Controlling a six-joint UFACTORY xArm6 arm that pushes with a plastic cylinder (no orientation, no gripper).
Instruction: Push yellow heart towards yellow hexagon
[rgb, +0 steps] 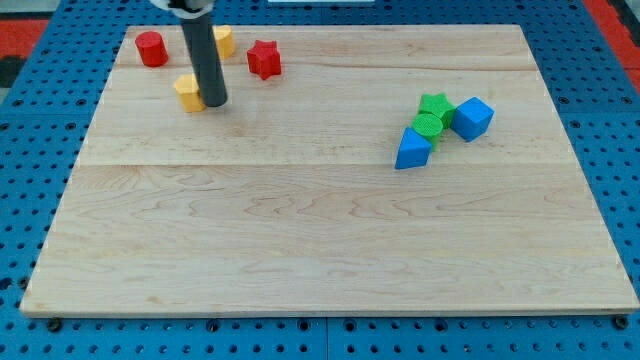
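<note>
Pale wooden planks make up the board (330, 220), which lies on a blue pegboard bench (620, 130). No claw ends this arm, so nothing spreads or pinches; my tip (214, 104), the lower end of a straight dark rod (204, 60), rests on the wood near the view's top left. Just to the view's left of my tip, touching the rod or very nearly so, sits the small yellow hexagon block (187, 91), partly hidden by the rod. Behind the rod, toward the view's top, the yellow heart block (224, 40) peeks out at its right edge, close to the hexagon, with the rod crossing between them as seen from this camera. A red cylinder block (152, 48) stands further to the view's left near the board's corner, and a red star block (264, 59) lies to the view's right of the heart. Well apart, toward the view's right, a cluster sits together: a green star block (437, 105), a green cylinder block (428, 124), a blue cube block (472, 117) and a blue triangular block (412, 149).
</note>
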